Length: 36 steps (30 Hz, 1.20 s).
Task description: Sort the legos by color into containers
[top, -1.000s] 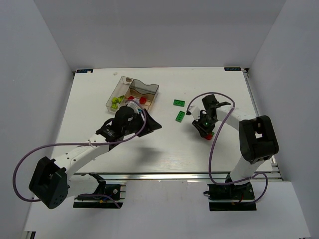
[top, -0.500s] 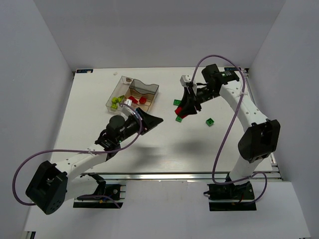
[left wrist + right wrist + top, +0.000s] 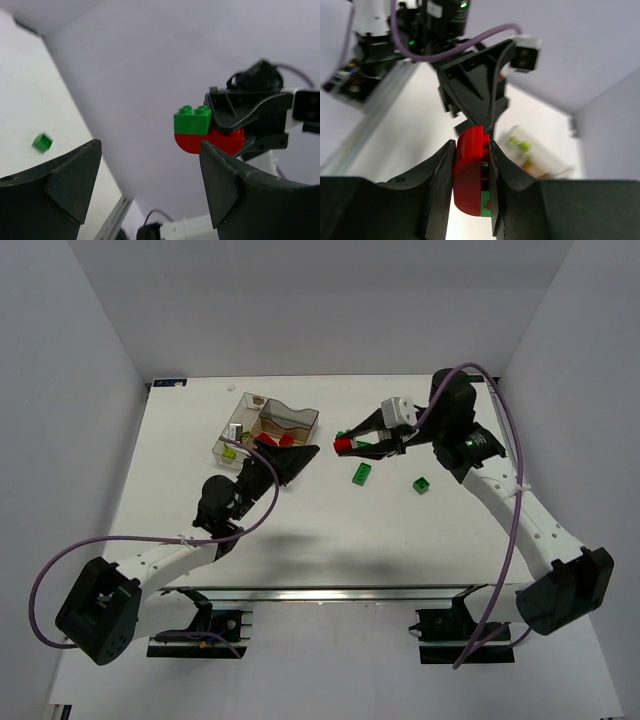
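My right gripper point(image 3: 342, 443) is shut on a red rounded brick point(image 3: 343, 445) with a dark green brick stuck to it, held in the air just right of the tray point(image 3: 300, 418). In the right wrist view the red brick point(image 3: 469, 170) sits between the fingers point(image 3: 437, 175) with green point(image 3: 485, 206) at its side. My left gripper point(image 3: 295, 455) is open and empty, facing that brick. The left wrist view shows the red and green pair point(image 3: 205, 131) ahead, above its fingers point(image 3: 227, 185). Three dark green bricks point(image 3: 362, 474) point(image 3: 422, 485) lie on the table.
The tray holds yellow-green bricks point(image 3: 231, 450) in its near-left compartment and red bricks point(image 3: 285, 439) partly hidden behind my left gripper. It also shows blurred in the right wrist view point(image 3: 537, 155). A green brick point(image 3: 42, 142) lies on the table in the left wrist view.
My right gripper has lifted the red brick from the table's right side and carried it left towards the tray. My left gripper has swung round to face it.
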### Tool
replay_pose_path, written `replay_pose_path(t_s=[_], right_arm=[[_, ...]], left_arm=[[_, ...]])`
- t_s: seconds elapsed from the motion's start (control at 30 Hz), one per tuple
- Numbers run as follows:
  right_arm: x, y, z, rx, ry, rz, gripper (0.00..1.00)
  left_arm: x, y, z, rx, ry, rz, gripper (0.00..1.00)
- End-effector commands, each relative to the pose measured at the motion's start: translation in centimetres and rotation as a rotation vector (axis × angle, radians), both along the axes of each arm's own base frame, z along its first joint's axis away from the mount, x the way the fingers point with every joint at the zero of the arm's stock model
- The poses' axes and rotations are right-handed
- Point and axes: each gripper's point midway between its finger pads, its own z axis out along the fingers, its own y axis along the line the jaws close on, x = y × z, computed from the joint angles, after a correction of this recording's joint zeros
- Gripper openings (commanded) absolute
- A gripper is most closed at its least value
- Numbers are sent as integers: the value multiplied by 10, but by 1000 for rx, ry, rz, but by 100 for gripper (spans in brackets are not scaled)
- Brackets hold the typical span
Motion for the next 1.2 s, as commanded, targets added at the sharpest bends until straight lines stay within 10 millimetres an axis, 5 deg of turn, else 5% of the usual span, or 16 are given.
replay_pose_path(t_s=[0.0,0.17,0.2,0.37,0.5,0.67,0.83,1.1,1.17], right_arm=[[6,4,61,177,-252,-45,0],[-3,3,61,217,-411,-89,0],[0,4,46,188,-412,-114,0],[-14,8,20,132,-664,-66,0],[-23,9,2,84,-796,-14,0],[-36,6,-19,50,-863,47,0],[-43,7,-20,75,-881,72,0],[-47,7,-70,-60,-976,148,0],[-47,10,-77,-94,-1005,185,0]], left_arm=[[5,27,49,-169,-101,107,89],[7,53,56,-278,-107,204,94],[9,54,62,-291,-111,201,95],[15,24,78,-209,-110,78,95],[24,19,83,-109,-108,84,96],[20,8,71,46,-156,20,97],[8,-8,51,225,-240,-103,96],[36,-6,31,540,-99,-48,96],[38,-7,39,573,-93,-38,96]])
